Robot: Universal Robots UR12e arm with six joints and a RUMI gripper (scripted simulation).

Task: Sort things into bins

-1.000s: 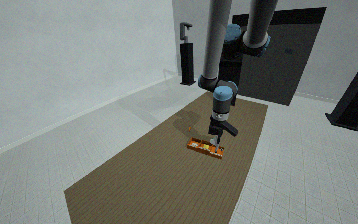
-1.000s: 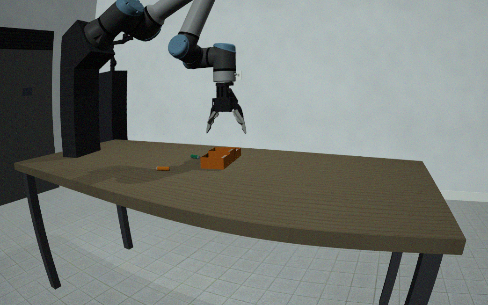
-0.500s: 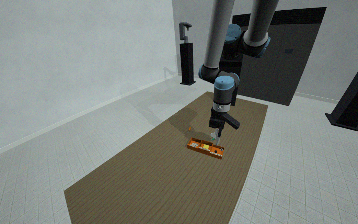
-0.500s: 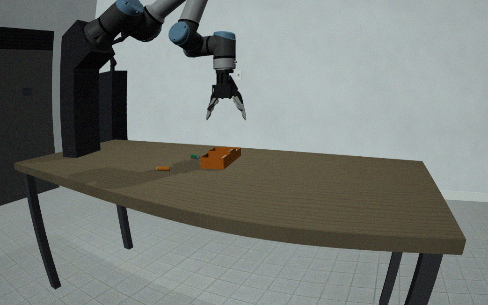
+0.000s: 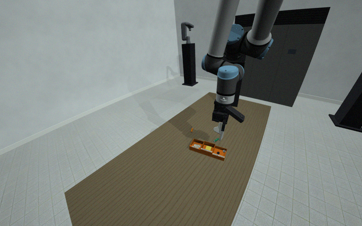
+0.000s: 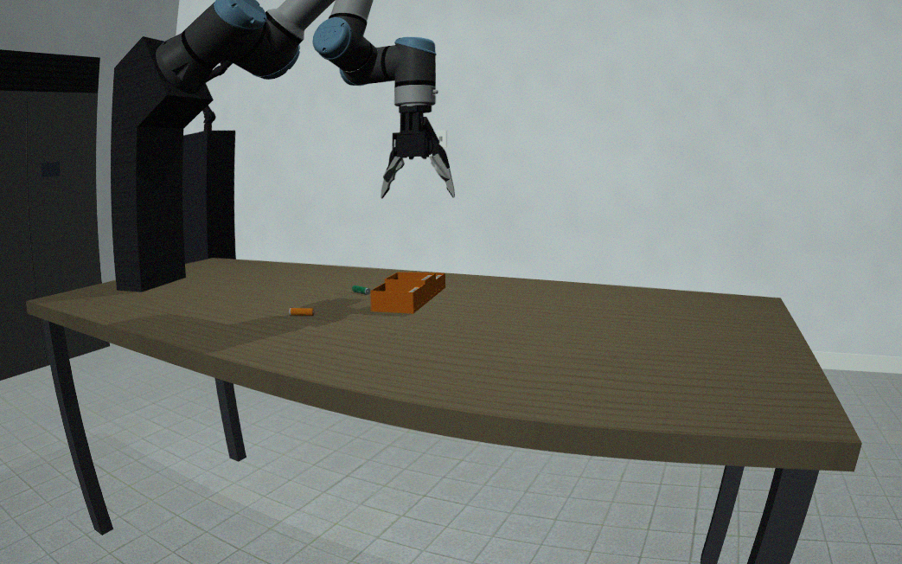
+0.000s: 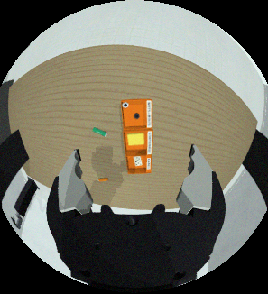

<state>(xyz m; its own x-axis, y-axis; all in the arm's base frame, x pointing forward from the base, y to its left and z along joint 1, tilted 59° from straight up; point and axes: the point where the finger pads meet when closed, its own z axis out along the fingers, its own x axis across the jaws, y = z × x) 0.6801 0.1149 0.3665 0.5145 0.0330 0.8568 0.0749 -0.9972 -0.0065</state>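
Gripper point(image 6: 417, 184) high above bin row point(image 6: 408, 291), jaws spread wide, nothing held. Green cyl. point(image 7: 99, 132) on table point(image 6: 580, 349) just beside row; orange cyl. point(image 7: 103, 179) farther off same side, near row's end bin w/ white bits.

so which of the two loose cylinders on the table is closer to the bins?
The green cylinder, just off the orange bin row. The orange cylinder lies farther out on the table.

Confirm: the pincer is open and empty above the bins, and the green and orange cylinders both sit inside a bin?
Not quite. The pincer is open and empty above the bins, but the green cylinder and orange cylinder both lie on the table beside the bins, as the wrist view shows.
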